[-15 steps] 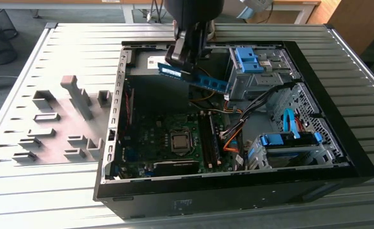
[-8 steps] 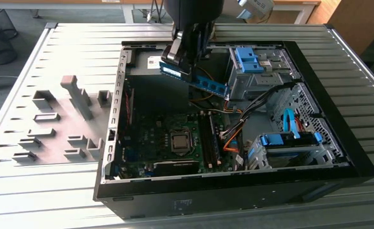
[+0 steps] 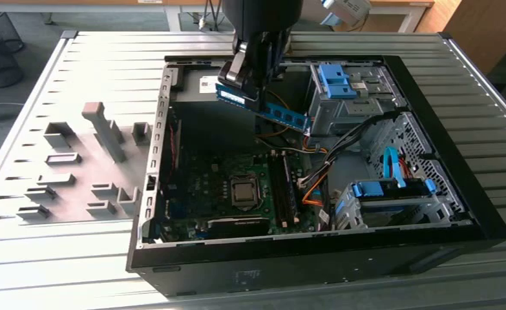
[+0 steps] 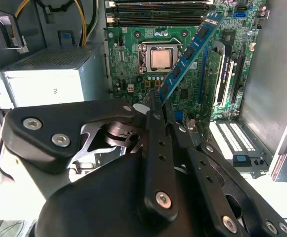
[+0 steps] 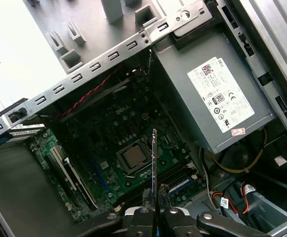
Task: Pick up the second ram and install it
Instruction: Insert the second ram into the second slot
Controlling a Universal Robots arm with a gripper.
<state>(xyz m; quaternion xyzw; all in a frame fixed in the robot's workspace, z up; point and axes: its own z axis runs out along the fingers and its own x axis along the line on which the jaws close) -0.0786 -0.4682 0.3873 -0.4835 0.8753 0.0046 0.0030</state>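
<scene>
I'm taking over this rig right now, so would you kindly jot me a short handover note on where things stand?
Gripper: shut on the second ram, gripping it near its middle.
Second ram: held in the air above the open computer case, tilted, over the motherboard. In the second wrist view the stick hangs over the board near the processor socket.
Done: ram picked up and brought over the case.
Left: it is not yet seated in a memory slot.
Gray fixture blocks sit on the table at the exterior view's left.
</scene>
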